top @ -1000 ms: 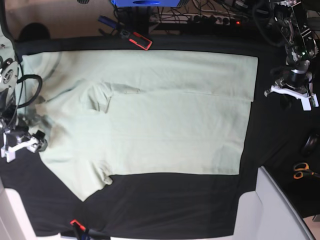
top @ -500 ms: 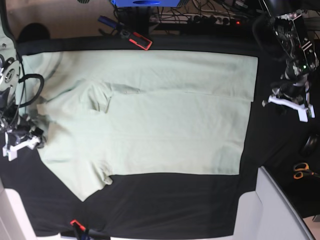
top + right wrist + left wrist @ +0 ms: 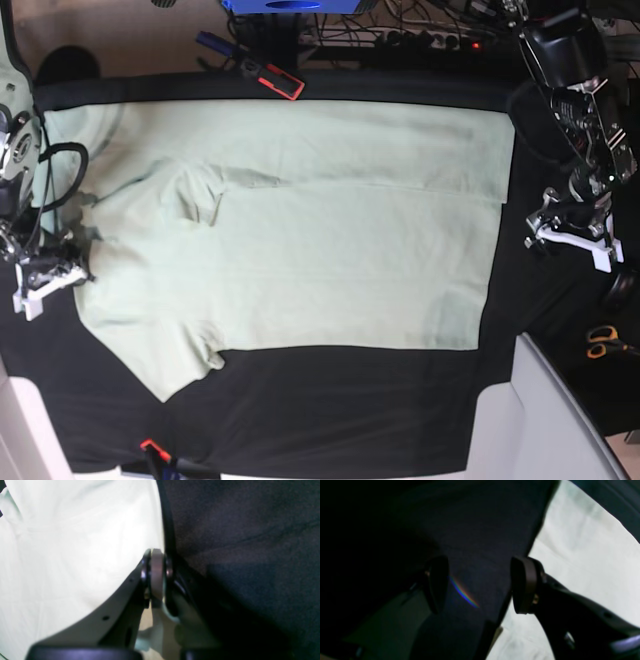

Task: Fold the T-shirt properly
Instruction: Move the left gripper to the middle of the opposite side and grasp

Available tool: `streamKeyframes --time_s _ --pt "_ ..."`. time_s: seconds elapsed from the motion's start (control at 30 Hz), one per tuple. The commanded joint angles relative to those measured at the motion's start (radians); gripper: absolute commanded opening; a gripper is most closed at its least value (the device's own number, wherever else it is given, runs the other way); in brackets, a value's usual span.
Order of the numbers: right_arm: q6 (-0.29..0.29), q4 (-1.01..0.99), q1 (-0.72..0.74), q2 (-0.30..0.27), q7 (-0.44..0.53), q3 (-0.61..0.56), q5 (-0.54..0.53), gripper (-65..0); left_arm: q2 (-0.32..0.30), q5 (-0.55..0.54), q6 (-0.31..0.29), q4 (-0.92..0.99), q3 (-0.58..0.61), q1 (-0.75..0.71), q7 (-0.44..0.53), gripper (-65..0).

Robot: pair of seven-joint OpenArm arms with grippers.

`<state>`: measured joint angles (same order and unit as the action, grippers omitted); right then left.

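The right gripper pinches the T-shirt edge, jaws closed; left gripper at the opposite side of the shirt, jaws apart, empty.

On my base view, the left arm is black, with white finger brackets at the left gripper; its pads are dark ovals with a brass screw. The right gripper is also white-fingered, looped by black cables.
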<state>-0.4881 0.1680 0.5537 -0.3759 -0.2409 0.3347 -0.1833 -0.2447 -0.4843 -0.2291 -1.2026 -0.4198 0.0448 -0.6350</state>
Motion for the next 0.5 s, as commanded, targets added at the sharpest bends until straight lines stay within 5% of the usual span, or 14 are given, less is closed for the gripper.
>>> streamKeyframes --time_s 0.0,0.13,0.33,0.47 --pt "-0.007 0.014 0.022 -0.011 0.001 -0.003 -0.005 -65.0 -0.018 -0.014 -0.005 -0.001 -0.001 0.039 0.022 -26.2" --pt "-0.007 0.014 0.022 -0.011 0.001 -0.007 -0.005 -65.0 -0.018 0.037 -0.003 0.079 0.035 0.114 0.024 -25.4" --pt "-0.013 0.014 0.022 -0.013 0.001 -0.010 -0.005 -65.0 0.028 0.336 -0.003 0.168 0.112 0.218 0.033 -19.1" --pt "-0.013 0.014 0.022 -0.013 0.001 -0.010 -0.005 -65.0 0.034 0.348 -0.003 0.261 0.112 0.283 0.066 -16.5"
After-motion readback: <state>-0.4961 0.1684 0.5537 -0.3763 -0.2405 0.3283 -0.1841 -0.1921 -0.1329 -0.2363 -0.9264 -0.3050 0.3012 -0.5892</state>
